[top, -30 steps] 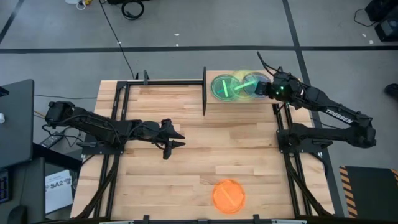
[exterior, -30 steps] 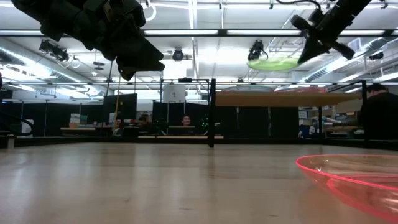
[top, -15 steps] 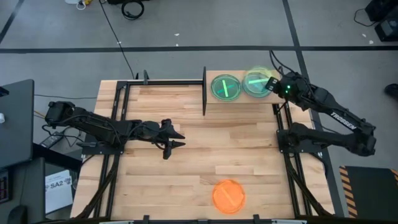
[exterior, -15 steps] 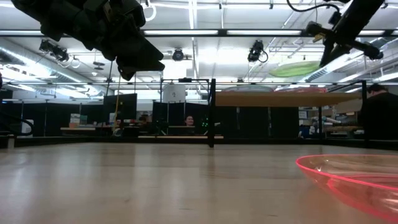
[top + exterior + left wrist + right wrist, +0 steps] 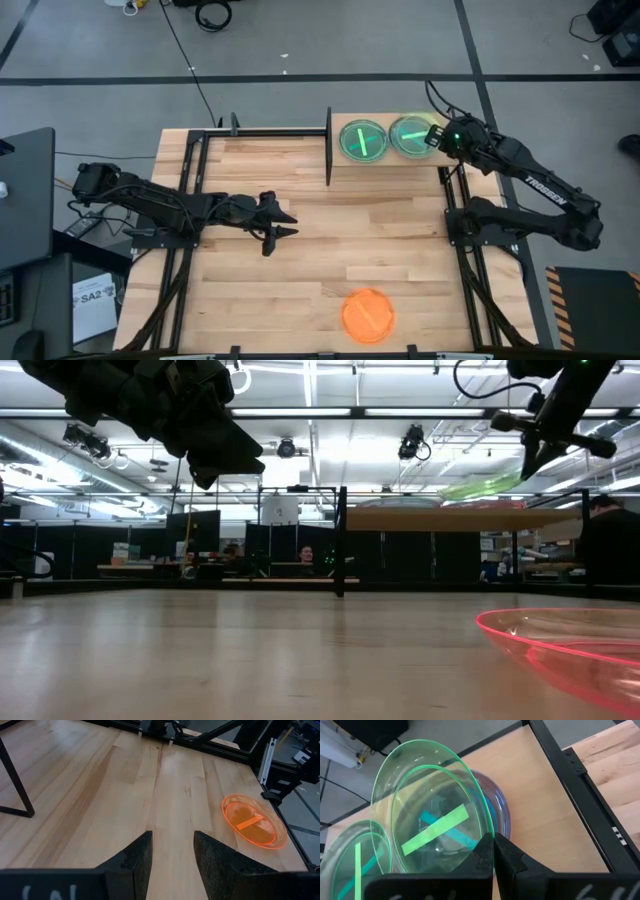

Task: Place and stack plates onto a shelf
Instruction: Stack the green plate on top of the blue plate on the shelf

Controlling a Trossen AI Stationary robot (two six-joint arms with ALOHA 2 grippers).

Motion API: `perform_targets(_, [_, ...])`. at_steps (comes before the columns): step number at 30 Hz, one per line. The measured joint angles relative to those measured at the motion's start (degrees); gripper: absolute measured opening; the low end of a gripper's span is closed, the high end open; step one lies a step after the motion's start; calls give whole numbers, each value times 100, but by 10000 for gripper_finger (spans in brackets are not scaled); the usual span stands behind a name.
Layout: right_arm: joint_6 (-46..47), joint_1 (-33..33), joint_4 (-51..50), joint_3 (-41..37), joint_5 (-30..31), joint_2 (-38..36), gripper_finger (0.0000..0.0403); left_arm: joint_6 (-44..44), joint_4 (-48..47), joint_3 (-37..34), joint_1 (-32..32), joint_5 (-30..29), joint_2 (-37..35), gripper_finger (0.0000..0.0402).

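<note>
The right tool (image 5: 492, 851) pinches the green plate's (image 5: 432, 832) rim, tilted over the right stack (image 5: 410, 137) on the shelf (image 5: 470, 190). Best lower it flat, centred, then let go. The left tool (image 5: 277, 228) waits open above the desk (image 5: 300, 270).

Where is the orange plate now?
In the high view the orange plate lies alone on the table, at its near edge, right of centre, far from the shelf.

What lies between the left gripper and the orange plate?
Only bare tabletop lies between the left gripper and the orange plate, as the left wrist view shows.
</note>
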Motion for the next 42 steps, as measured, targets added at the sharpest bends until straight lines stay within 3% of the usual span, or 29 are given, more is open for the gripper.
perform_targets(9, [-9, -99, 2, 0, -261, 310, 8, 0, 2, 0, -1, 1, 0, 151])
perform_targets(20, [-89, -110, 3, -2, -259, 324, 14, 0, 0, 0, 1, 0, 0, 151])
perform_targets(27, [-650, -110, 4, -2, -270, 324, 15, 0, 0, 0, 1, 0, 0, 151])
perform_targets(42, [-619, -111, 2, -2, -89, 324, 32, 0, 0, 0, 1, 0, 0, 151])
